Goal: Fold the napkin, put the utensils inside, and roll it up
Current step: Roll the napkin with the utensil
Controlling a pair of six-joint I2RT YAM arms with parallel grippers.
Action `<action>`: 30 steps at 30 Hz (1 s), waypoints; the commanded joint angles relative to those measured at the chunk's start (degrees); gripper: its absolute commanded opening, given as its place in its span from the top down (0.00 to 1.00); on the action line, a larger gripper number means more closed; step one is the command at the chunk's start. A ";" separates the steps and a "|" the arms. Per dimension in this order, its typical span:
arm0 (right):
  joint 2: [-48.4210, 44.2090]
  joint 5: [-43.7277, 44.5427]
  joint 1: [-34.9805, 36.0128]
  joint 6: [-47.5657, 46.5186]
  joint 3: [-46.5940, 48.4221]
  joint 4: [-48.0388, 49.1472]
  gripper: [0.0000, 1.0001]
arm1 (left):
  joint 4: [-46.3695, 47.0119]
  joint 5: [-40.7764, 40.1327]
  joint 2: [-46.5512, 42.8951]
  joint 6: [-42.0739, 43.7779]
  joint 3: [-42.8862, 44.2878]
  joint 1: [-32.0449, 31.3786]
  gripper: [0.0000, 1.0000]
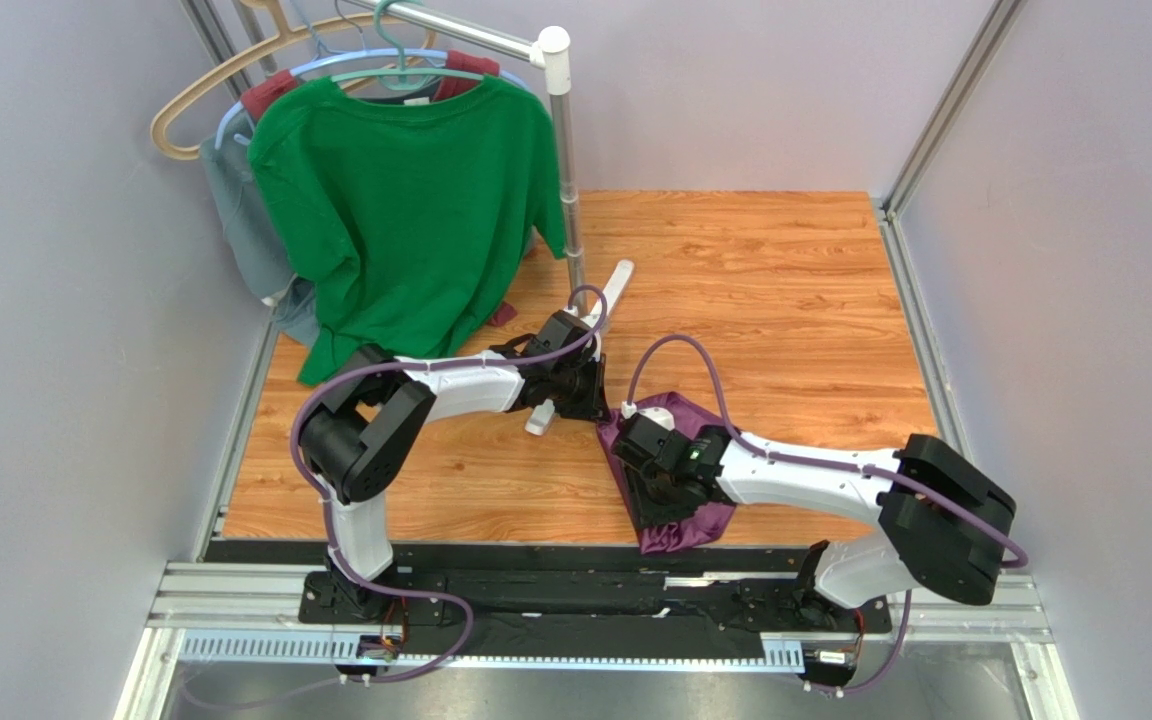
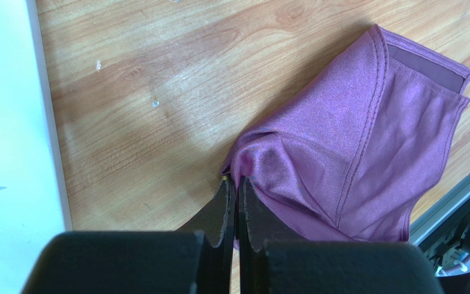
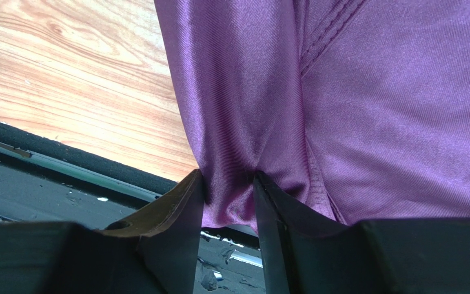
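Left wrist view, fingers: the left fingers (image 2: 222, 211) are pressed together, their tips at a bunched corner of the dark purple thin cloth napkin (image 2: 354, 141). I cannot tell whether a sliver of cloth is caught between them.
Left wrist view, napkin: it lies rumpled on the wooden desk (image 2: 127, 122), spreading ahead and to the right of the fingertips. A hemmed edge is turned over at the side farthest from them.
Right wrist view, fingers: the right fingers (image 3: 185, 205) are parted around a gathered fold of the napkin. The cloth fans out beyond their tips, and the desk's near edge lies just to their left.
Top view, layout: the napkin sits between the two sets of fingers, mostly under the right ones. A green T-shirt (image 1: 402, 195) hangs from a metal rack (image 1: 558, 135), well beyond the left fingers.
Progress: early, by my reading. The cloth is creased and uneven, with no tidy fold laid flat.
Left to do: finish the fold, lay the utensils on it, then roll it up.
Utensils: none shows in any view.
Containers: none in sight. The napkin is the only wrapper, and nothing can be seen inside it.
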 commanded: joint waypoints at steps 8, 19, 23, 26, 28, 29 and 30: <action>10.15 -1.38 0.88 2.52 -1.99 1.69 0.57 | -1.64 -1.08 -0.09 -0.09 1.63 0.12 1.00; 13.67 -5.94 0.61 -0.20 -2.43 4.68 0.80 | -2.00 -1.44 -1.40 0.52 1.63 0.12 1.00; 12.00 -6.13 -0.18 -0.82 -4.53 5.91 0.82 | -1.64 -1.17 -2.02 0.70 1.63 0.12 0.96; 11.73 -3.93 -0.62 -1.96 -4.89 4.08 0.80 | -1.64 -1.44 -1.93 0.70 1.54 0.21 1.00; 11.12 -3.49 -0.79 -3.54 -4.54 3.63 0.68 | -1.21 -2.14 -1.50 0.79 1.19 0.21 1.00; 10.68 -3.57 -0.79 -3.98 -4.19 3.11 0.63 | -1.12 -2.14 -1.14 1.05 1.28 0.29 1.00; 9.98 -3.84 -0.71 -4.85 -3.49 2.84 0.53 | -0.94 -2.05 -0.88 1.31 1.19 0.29 1.00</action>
